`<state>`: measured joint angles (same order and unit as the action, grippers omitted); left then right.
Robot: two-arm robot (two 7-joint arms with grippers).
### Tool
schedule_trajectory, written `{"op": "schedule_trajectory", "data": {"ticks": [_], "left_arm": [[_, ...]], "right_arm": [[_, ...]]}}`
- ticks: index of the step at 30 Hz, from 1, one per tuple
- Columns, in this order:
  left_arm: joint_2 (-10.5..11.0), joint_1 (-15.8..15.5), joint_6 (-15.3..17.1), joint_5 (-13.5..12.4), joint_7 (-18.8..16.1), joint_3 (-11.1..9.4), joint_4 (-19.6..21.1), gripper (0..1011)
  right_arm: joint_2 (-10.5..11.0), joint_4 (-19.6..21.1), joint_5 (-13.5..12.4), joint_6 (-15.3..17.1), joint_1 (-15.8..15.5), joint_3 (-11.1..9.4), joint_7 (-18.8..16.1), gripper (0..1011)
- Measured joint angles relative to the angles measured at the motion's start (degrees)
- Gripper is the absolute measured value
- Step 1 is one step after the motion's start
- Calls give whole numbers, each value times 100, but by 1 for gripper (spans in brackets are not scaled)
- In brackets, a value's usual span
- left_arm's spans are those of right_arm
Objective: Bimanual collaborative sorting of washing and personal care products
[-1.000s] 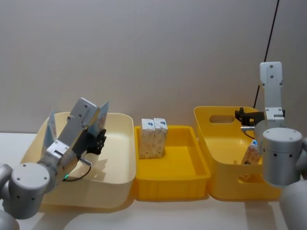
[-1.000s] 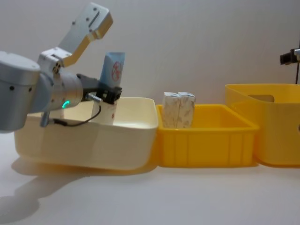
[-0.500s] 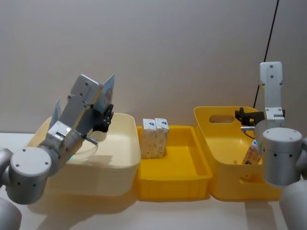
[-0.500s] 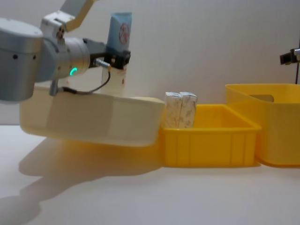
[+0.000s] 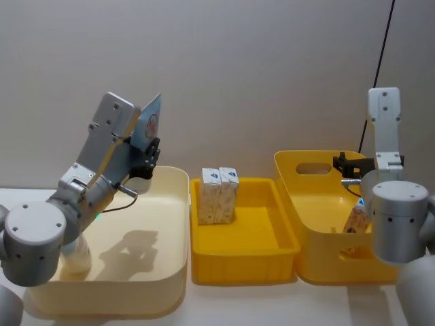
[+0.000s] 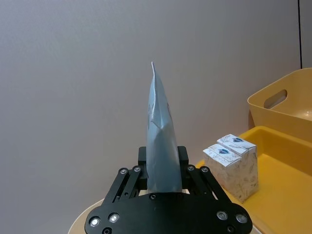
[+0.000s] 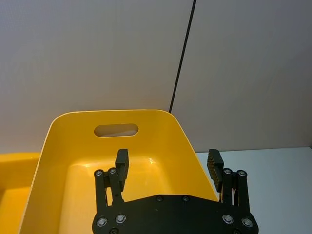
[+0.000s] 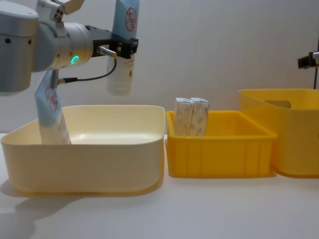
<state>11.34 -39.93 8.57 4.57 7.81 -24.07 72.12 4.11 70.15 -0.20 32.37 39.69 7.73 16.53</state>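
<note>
while clamped in left pincer (image 6: 162, 161), tube (image 6: 158, 129) upright

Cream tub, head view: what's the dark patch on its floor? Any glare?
Head view: that's likely the shadow of the left gripper holding a pale blue tube above the cream tub. Right wrist view: small shine inside the yellow handled tub, right gripper open over it.

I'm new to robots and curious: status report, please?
Left gripper shut on blue tube, above cream tub. Right gripper open over yellow bin. Nothing blocking.
</note>
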Motion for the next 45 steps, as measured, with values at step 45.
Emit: {"op": "schedule_trajectory", "data": {"ticks": [45], "left_arm": [[-108,-110,-216,290,766,292,352,336]], "right_arm": [[456,867,-380,-49,-357,321,-1730,1001]]}}
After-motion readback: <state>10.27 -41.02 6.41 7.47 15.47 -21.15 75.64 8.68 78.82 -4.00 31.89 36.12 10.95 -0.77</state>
